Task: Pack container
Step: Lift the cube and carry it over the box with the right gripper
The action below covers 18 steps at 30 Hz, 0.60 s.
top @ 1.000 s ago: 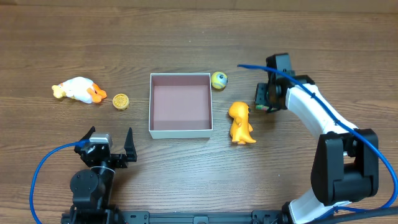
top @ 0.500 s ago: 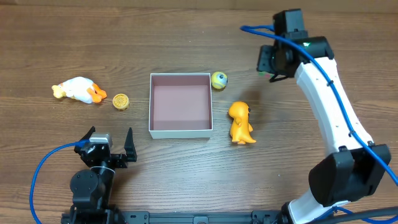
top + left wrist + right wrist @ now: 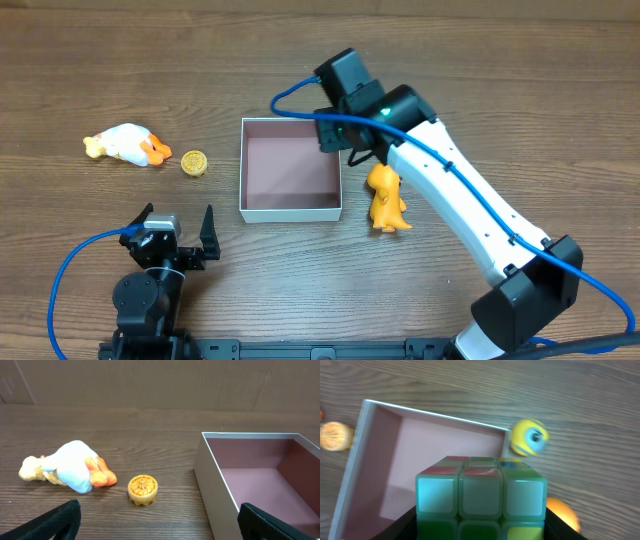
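The right gripper [image 3: 342,134] hangs over the far right corner of the shallow square container [image 3: 290,212], white-walled with a pinkish floor, which sits mid-table. Its fingers are clamped on a pale green puzzle cube [image 3: 481,495]. The left gripper [image 3: 177,222] rests near the table's front edge, fingers spread apart. An orange toy dinosaur [image 3: 386,198] lies just beside the container's right wall.

Soft, even light, faint shadows. Right wrist view is blurred, its yellow ball [image 3: 530,437] smeared at upper right; other 2 sharp.
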{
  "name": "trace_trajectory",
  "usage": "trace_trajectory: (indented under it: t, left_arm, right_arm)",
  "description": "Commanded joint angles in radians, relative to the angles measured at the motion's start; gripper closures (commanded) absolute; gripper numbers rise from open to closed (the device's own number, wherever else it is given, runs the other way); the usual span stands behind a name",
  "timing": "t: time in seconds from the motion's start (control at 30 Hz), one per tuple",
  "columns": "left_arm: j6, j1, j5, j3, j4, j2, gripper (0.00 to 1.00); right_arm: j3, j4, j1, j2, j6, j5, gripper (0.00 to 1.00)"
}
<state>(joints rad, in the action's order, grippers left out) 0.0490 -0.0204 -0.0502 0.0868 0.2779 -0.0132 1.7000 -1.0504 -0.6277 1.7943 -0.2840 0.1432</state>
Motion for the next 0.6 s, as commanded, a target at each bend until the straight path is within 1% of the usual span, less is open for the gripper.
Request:
trace_trajectory:
  t: [0.0,0.23,0.4,0.57]
  left_arm:
    - [-0.009,-0.005,-0.014,-0.003,-0.001,0.007,0.00]
    - [-0.009,-0.005,-0.014,-0.003,-0.001,0.007,0.00]
    - [-0.009,-0.005,-0.014,-0.003,-0.002,0.007,0.00]
    - [-0.009,-0.005,-0.014,-0.003,-0.002,0.007,0.00]
  right_arm:
    - [0.034,0.051,-0.045,0.008,-0.032,0.023,0.62]
    - [0.033,0.109,-0.052,0.112,-0.111,0.040,0.65]
    - [0.033,0.108,-0.052,0.218,-0.137,0.048,0.65]
    - [0.033,0.123,-0.052,0.278,-0.140,0.049,0.66]
